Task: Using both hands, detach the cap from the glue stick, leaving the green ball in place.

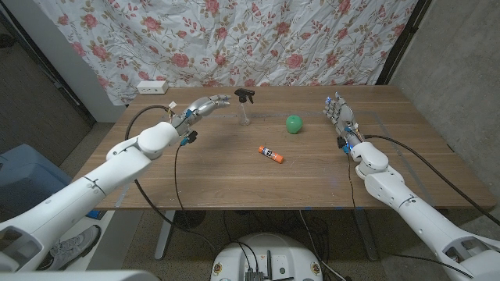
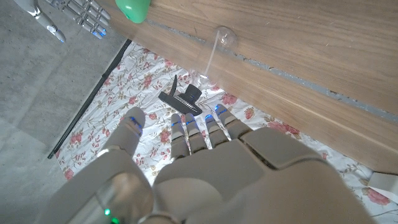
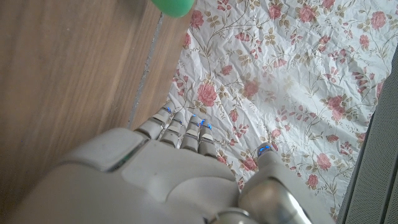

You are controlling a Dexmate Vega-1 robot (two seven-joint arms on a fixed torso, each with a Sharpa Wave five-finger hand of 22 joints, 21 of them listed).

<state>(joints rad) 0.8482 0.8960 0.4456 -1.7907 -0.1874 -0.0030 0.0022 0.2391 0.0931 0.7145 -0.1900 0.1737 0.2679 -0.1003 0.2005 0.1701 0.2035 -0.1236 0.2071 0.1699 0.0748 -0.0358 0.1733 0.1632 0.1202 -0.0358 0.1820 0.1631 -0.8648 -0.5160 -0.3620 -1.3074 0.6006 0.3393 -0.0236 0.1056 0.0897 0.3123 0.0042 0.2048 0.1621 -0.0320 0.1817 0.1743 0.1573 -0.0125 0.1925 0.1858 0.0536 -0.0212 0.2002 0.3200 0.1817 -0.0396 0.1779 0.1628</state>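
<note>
1. Nearest of the loose stuff is the glue stick (image 1: pixel 270 154), lying on its side on the wooden tabletop (image 1: pixel 234 179), a bit right of centre in the head view. It's orange with a white label, cap on as far as the picture shows, tilted diagonally. Nothing's touching it.
2. Over on the right side of the head frame, the right hand (image 1: pixel 339 111) hangs above the tabletop well apart from the glue stick. Its fingers (image 1: pixel 334 101) are apart and stretched out, holding nothing. The right wrist view backs that up: straight fingers (image 3: pixel 180 127) reaching out over the tabletop edge toward the floral cloth.
3. The green ball (image 1: pixel 294 124) sits a little farther back, right of centre, between the glue stick and the far edge, clear of both hands. It also peeks in at the top edge of the right wrist view (image 3: pixel 171 5).
4. Upper left of centre in the head view, the left hand (image 1: pixel 205 105) is out above the tabletop, fingers (image 1: pixel 219 100) extended and apart, empty.
5. Just beside those fingertips stands a small clear spray bottle (image 1: pixel 245 105) with a black trigger top, upright, not touched.
6. Back at the far edge, upper left, there's a white power strip (image 1: pixel 152 87), with the flowery rose-print cloth (image 1: pixel 312 39) hanging behind everything.
</note>
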